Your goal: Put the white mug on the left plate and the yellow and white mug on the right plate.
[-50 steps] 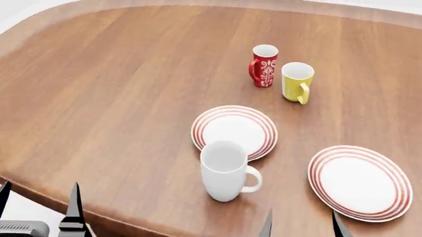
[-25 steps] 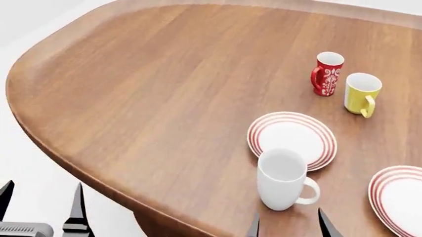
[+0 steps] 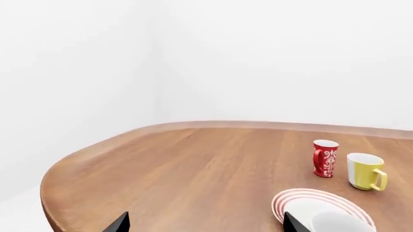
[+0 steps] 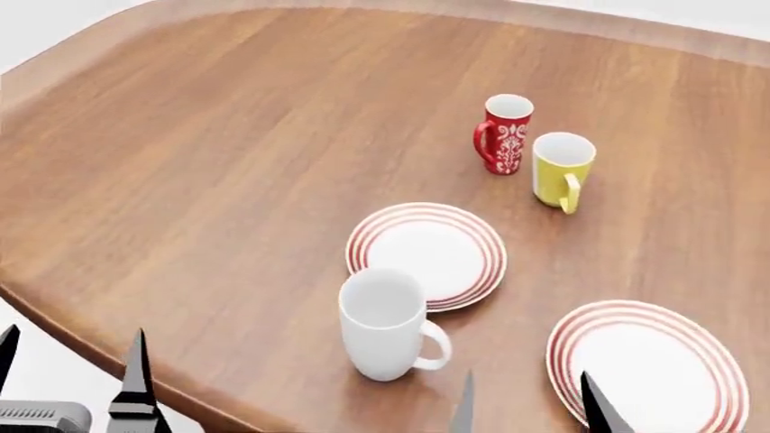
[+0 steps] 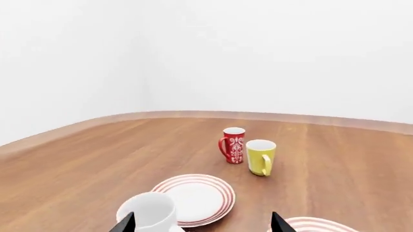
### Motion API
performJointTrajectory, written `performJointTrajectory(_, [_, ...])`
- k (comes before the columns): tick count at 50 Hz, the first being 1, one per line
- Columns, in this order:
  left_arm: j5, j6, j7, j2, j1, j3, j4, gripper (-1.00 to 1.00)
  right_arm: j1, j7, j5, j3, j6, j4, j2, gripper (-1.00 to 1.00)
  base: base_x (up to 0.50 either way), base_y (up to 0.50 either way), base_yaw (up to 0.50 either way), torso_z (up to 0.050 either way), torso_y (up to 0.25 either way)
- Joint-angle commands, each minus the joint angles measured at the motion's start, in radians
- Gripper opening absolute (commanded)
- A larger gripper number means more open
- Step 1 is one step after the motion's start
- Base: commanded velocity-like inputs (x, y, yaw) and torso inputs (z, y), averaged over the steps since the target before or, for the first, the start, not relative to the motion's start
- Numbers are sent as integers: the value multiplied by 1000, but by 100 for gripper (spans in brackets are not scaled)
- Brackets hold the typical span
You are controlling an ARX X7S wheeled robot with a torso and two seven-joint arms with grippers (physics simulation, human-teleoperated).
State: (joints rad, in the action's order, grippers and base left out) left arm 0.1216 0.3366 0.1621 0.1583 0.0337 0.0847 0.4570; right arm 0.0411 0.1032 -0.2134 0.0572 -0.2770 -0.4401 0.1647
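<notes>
The large white mug (image 4: 385, 323) stands upright on the table just in front of the left plate (image 4: 426, 253), its handle turned right. The yellow and white mug (image 4: 562, 169) stands farther back beside a red patterned mug. The right plate (image 4: 647, 361) lies at the near right. My left gripper (image 4: 72, 370) hangs open off the table's near left edge, empty. My right gripper (image 4: 524, 406) is open, low over the table between the white mug and the right plate. In the right wrist view the white mug (image 5: 150, 212) sits by one fingertip (image 5: 125, 223), the left plate (image 5: 197, 198) behind it.
A red mug with white floral pattern (image 4: 507, 132) stands touching or nearly touching the yellow mug, upright. The wooden table (image 4: 216, 162) has a rounded near edge running under my left gripper. White floor and walls surround it.
The head view has swung back left, so the mugs and plates sit more to the centre again. Both grippers keep their places in the frame, open.
</notes>
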Motion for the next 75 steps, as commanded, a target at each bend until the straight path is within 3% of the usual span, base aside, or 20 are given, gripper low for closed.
performJointTrajectory(1, [14, -1, 10, 7, 9, -3, -4, 100, 9, 8, -30, -22, 17, -15, 8, 100, 180, -467, 0, 0, 0])
performJointTrajectory(10, [61, 49, 11, 22, 94, -44, 4, 100, 5, 60, 5, -60, 59, -15, 14, 100, 180, -467, 0, 0, 0])
performJointTrajectory(12, [104, 109, 35, 31, 100, -108, 73, 100, 76, 117, 71, -71, -56, -125, 54, 100, 63, -162, 0, 0, 0])
performJointTrajectory(45, [137, 112, 81, 60, 100, -93, 94, 100, 89, 130, 30, -78, 4, -128, 75, 100, 77, 127, 0, 0, 0])
performJointTrajectory(75, [161, 112, 105, 80, 100, -88, 102, 100, 89, 164, 15, -72, -9, -136, 85, 100, 420, 162, 0, 0, 1])
